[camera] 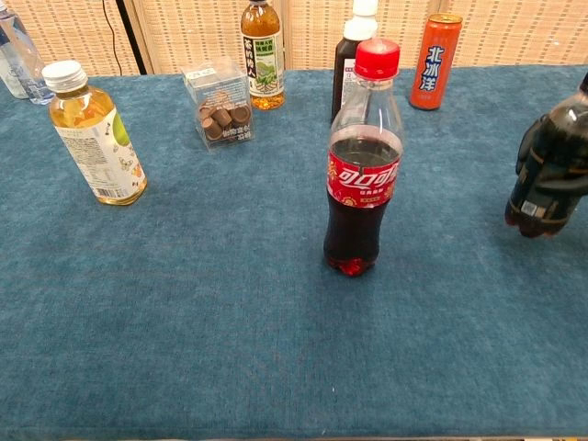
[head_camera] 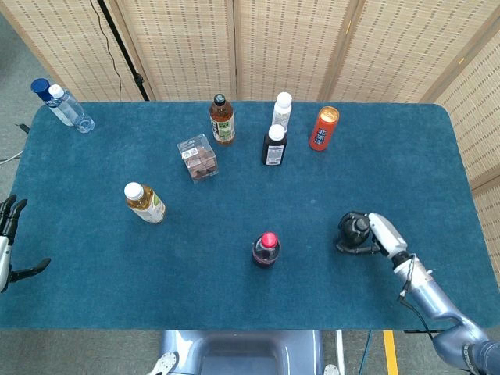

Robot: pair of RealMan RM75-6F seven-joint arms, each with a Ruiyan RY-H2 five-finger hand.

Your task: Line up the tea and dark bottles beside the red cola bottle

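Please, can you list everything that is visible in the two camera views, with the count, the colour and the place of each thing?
table: 1, blue cloth, in both views
red cola bottle: 1, dark drink, red cap, front centre
dark bottle: 1, black, front right, held
tea bottle: 1, pale yellow, white cap, left
green-label tea bottle: 1, amber, dark cap, back centre
clear box: 1, brown pieces inside, near the green-label bottle
small dark bottle: 1, white cap, back centre
white bottle: 1, just behind it
orange can: 1, back right
water bottles: 2, clear, far left corner
folding screen: 1, beige, behind
left hand: 1, dark fingers, left edge, holds nothing
right hand: 1, grips the dark bottle
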